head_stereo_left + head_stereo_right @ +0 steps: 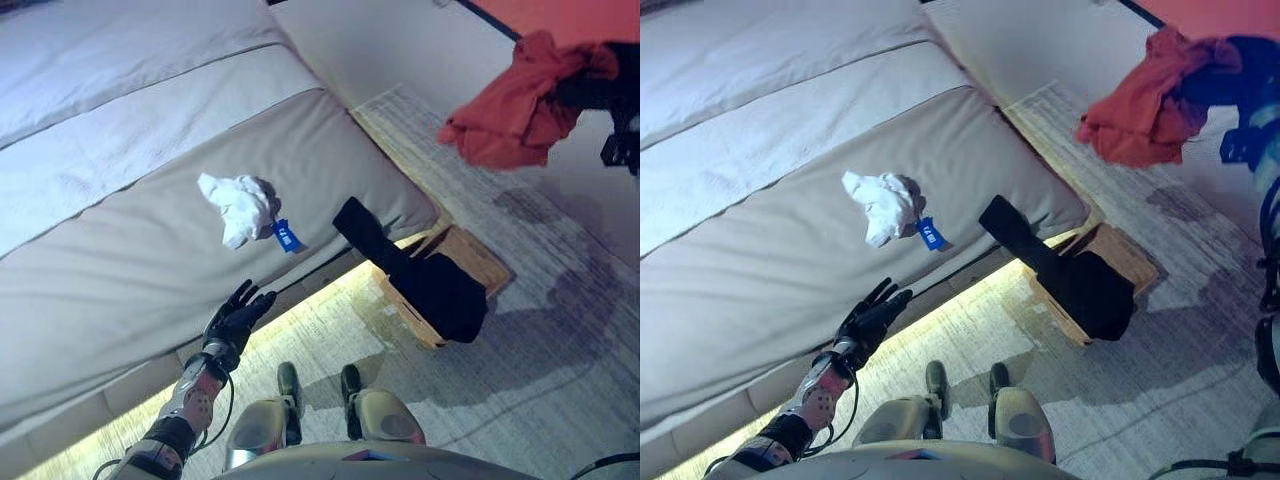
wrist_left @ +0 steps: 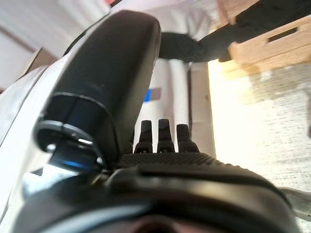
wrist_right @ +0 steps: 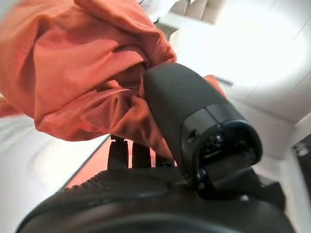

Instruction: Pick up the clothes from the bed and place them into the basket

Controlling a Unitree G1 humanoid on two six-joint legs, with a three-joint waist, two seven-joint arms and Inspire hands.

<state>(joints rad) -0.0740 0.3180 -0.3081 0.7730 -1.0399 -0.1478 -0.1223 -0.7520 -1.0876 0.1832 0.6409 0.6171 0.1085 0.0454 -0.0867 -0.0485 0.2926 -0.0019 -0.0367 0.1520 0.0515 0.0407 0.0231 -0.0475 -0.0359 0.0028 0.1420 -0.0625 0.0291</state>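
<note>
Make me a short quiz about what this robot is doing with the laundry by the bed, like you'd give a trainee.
1. True or false: the right hand is holding the crumpled orange-red garment up in the air.
2. Which item lies on the grey bed ahead of the open left hand?
A. a crumpled white garment with a blue tag
B. a green towel
C. a striped sock
3. Fill in: the long black garment hangs over the light wooden ____ on the floor beside the bed.

Key: 1 true; 2 A; 3 basket.
</note>
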